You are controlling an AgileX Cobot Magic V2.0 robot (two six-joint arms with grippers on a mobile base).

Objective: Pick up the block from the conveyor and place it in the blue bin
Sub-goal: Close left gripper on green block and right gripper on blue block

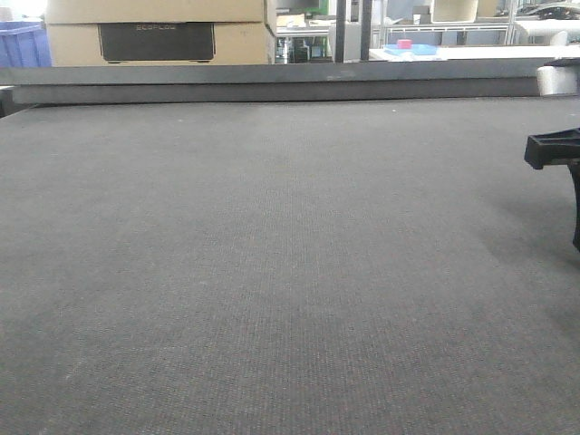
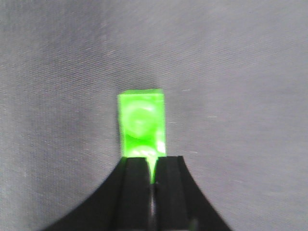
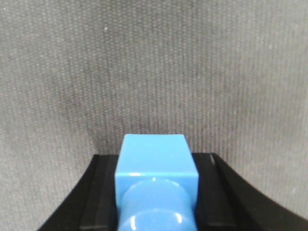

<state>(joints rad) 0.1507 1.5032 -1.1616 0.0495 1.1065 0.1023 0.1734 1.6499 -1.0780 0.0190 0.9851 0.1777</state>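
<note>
The conveyor [image 1: 272,272] is a wide dark grey woven belt with a grey rail [image 1: 272,83] along its far edge. In the left wrist view my left gripper [image 2: 152,161] is shut on nothing above the near end of a translucent green block [image 2: 142,122], which lies on the belt and sticks out ahead of the fingertips. In the right wrist view my right gripper [image 3: 155,161] is shut on a glossy blue block [image 3: 156,159] held between its black fingers [image 3: 103,192] above the belt. Part of the right gripper [image 1: 553,149] shows at the front view's right edge. A blue bin [image 1: 20,43] stands behind the rail, far left.
A large cardboard box [image 1: 159,32] stands behind the rail next to the bin. Shelves and a white table with a small pink thing [image 1: 404,43] lie further back right. The grey cylinder [image 1: 557,80] in front of the right end of the rail is part of my right arm.
</note>
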